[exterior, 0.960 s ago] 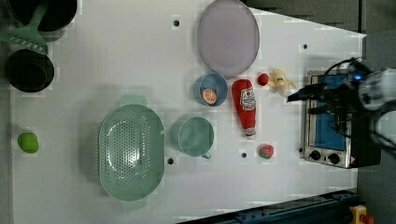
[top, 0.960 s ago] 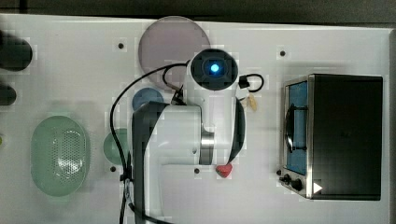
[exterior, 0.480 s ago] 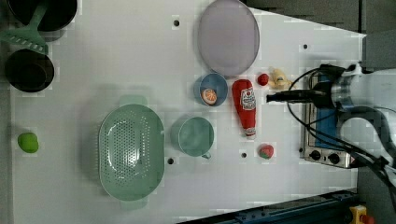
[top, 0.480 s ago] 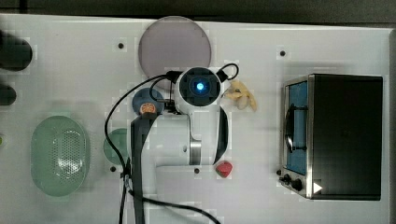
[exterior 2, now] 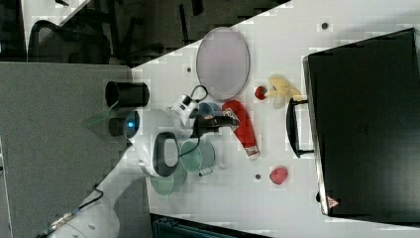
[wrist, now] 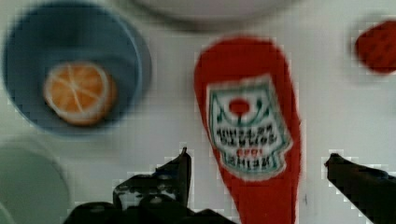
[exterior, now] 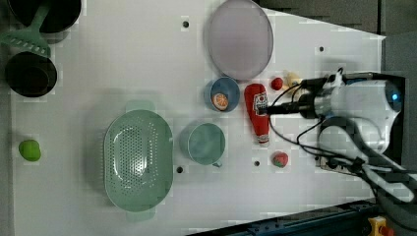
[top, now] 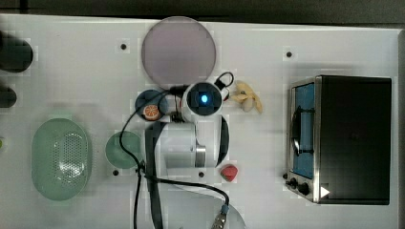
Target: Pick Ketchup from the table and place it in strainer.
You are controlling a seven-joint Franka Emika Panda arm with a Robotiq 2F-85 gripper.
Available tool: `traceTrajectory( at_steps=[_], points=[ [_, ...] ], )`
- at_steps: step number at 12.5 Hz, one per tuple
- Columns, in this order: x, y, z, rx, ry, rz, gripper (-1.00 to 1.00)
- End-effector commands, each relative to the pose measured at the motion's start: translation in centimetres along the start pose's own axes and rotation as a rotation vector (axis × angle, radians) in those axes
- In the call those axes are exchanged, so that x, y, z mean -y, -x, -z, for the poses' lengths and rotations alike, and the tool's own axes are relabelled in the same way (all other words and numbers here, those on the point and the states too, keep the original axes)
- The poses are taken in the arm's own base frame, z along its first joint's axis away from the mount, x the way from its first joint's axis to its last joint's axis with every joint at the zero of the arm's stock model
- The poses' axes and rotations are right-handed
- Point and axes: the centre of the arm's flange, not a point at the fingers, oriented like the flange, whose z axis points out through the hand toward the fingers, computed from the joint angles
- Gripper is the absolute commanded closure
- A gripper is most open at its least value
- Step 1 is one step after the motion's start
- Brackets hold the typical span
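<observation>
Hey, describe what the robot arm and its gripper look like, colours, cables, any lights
The arm is glossy white with rounded shells and dark joint bands. A round black cap carries a blue light. Loose black cables loop along it. The gripper is black with two slim black fingers.

Around the cup (exterior: 205,143)
In the left view: strainer (exterior: 137,162) left, ketchup bottle (exterior: 258,118) right (lying flat), bowl (exterior: 222,94) above.

The ketchup bottle (exterior: 257,113) is red with a white label edged in green. The strainer (exterior: 138,164) is pale green with a dotted bottom. An orange slice (wrist: 78,93) sits in a blue bowl (wrist: 70,70). The plate (exterior: 239,38) is greyish lilac, the cup (exterior: 204,143) green, the table (exterior: 123,59) white.
</observation>
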Motion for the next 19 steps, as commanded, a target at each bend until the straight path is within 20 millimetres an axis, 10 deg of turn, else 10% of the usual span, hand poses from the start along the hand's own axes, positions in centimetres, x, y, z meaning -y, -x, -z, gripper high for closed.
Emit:
traceTrajectory(
  at_steps=[1, 12, 15, 19],
  points=[
    [-0.1, 0.7, -2.2, -0.013, 0.009, 0.079, -1.00],
    [0.0, 1.2, -5.9, -0.042, 0.002, 0.073, -0.92],
    [0.4, 0.6, -5.2, -0.058, 0.004, 0.082, -0.23],
    [0.9, 0.0, -0.5, -0.096, 0.023, 0.079, -0.23]
  ],
)
